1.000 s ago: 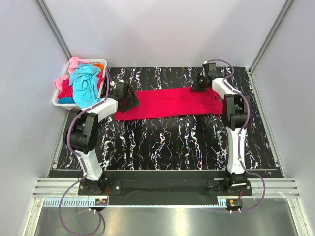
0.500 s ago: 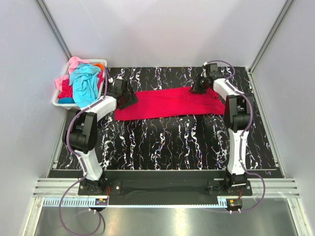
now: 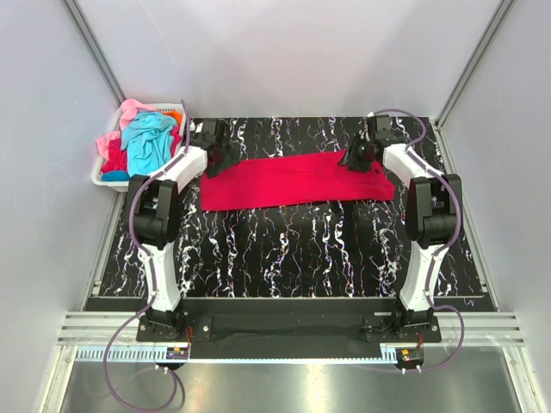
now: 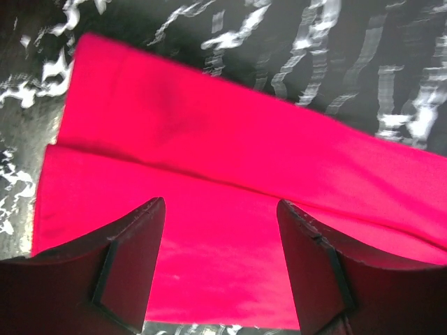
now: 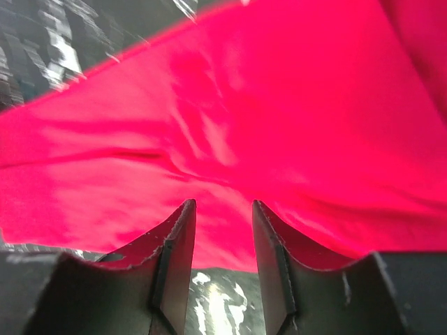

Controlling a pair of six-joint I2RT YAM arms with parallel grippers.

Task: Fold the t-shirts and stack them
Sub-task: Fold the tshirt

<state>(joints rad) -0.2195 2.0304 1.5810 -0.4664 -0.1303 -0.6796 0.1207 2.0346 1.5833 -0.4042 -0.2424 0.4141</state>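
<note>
the crimson t-shirt (image 3: 297,179) lies folded lengthwise, long axis left-right across the worktop (image 3: 293,249); left gripper (image 4: 220,269) and right gripper (image 5: 222,262) (both open, empty) hover at its far corners.

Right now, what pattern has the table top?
Black with white marble veins; clearest in the top external view.

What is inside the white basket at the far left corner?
The white basket holds a heap of t-shirts: a turquoise one on top, pink behind it, a bit of orange at the far rim, and red at the edges. Whatever lies underneath is covered.
</note>
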